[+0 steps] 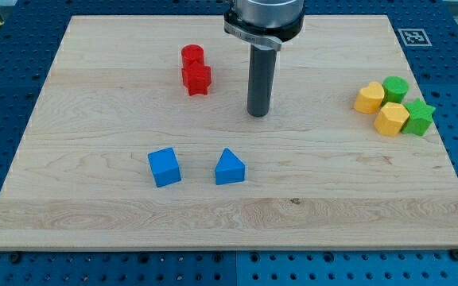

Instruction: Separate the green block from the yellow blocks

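Observation:
A green cylinder block (395,88) and a green star block (419,117) sit at the view's right, touching two yellow blocks. One yellow block (369,98) lies left of the green cylinder. The other yellow block (391,119) lies left of the green star. All four form one tight cluster. My tip (258,114) rests on the board near the middle top, well left of the cluster and touching no block.
A red cylinder (192,56) and a red star block (196,79) lie left of my tip. A blue cube (164,167) and a blue triangular block (229,168) lie below it. The wooden board (94,214) ends just right of the cluster.

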Action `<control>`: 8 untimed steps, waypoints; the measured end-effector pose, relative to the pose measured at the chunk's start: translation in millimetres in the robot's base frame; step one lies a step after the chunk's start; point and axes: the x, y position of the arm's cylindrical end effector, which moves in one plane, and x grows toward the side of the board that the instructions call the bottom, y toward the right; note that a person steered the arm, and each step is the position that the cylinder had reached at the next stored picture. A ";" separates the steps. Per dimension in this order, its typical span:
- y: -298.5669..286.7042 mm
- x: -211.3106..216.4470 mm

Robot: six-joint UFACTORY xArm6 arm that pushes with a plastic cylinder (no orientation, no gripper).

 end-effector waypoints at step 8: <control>63.1 -121.6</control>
